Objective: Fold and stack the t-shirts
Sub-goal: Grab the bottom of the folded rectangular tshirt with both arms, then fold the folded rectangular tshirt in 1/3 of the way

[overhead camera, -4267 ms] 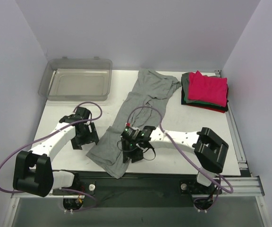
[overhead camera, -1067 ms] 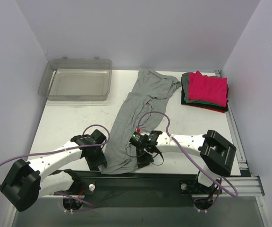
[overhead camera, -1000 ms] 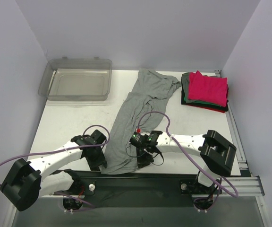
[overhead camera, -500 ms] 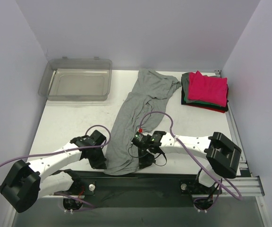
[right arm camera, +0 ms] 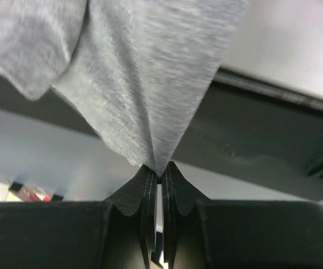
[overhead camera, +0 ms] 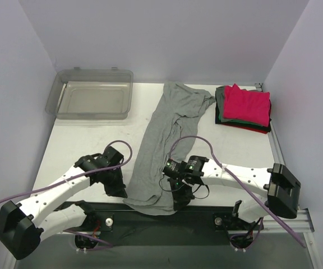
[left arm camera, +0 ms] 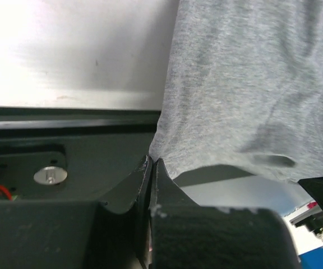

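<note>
Even bright overhead light, soft shadows, wrist views blurred, glare top-left

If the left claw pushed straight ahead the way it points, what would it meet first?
The grey t-shirt, whose hem the left claw pinches; beyond it, probably the table's near edge, though depth is unclear.

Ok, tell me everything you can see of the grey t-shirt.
The grey t-shirt is plain heather-grey soft knit, short-sleeved and wrinkled. It lies as a long strip from the far side of the table to its near edge, where the hem overhangs. The left tool and right tool are each shut on a hem corner.
</note>
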